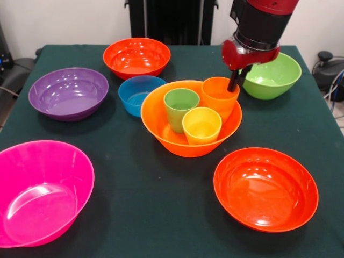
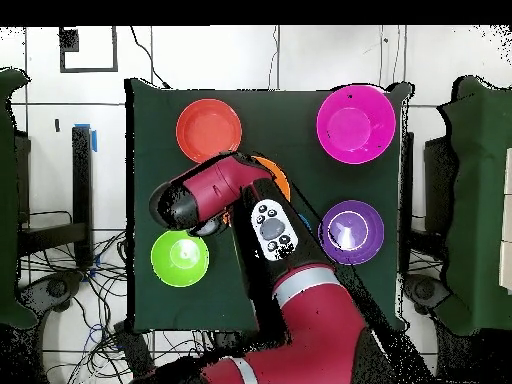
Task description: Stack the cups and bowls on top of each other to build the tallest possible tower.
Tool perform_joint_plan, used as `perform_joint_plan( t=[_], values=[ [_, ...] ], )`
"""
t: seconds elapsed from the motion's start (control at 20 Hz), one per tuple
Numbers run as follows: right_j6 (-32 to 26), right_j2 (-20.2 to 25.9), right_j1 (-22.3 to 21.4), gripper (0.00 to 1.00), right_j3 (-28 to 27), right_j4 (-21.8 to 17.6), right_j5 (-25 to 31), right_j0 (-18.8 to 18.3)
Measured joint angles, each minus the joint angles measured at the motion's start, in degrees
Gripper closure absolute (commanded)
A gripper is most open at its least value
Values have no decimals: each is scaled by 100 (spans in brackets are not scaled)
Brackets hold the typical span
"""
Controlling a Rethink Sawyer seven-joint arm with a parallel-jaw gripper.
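Note:
The large light orange bowl (image 1: 185,145) sits mid-table and holds three upright cups: green (image 1: 180,108), yellow (image 1: 201,126) and orange (image 1: 218,97). My gripper (image 1: 236,81) hangs at the far right rim of the orange cup, touching or just beside it. In the overhead view my arm (image 2: 215,195) covers that bowl except for a sliver of its rim (image 2: 279,178), and the cups are hidden. Around it stand the blue bowl (image 1: 137,95), purple bowl (image 1: 69,92), pink bowl (image 1: 40,191), lime green bowl (image 1: 274,78) and two red-orange bowls (image 1: 136,56) (image 1: 265,188).
The bowls stand singly on a dark green cloth (image 1: 145,204). In the overhead view the pink bowl (image 2: 353,122), purple bowl (image 2: 351,231), lime green bowl (image 2: 180,257) and one red-orange bowl (image 2: 209,130) ring my arm. Chairs and cables lie beyond the table edges.

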Motion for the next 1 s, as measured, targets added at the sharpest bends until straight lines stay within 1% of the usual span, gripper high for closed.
perform_joint_plan(
  t=[0.55,0.6,1.0],
  values=[
    [-1,91,4,100,-1,-2,0,-38],
    [-2,118,5,0,0,-1,0,-65],
    [-29,248,12,0,-1,-1,0,-153]
  ],
)
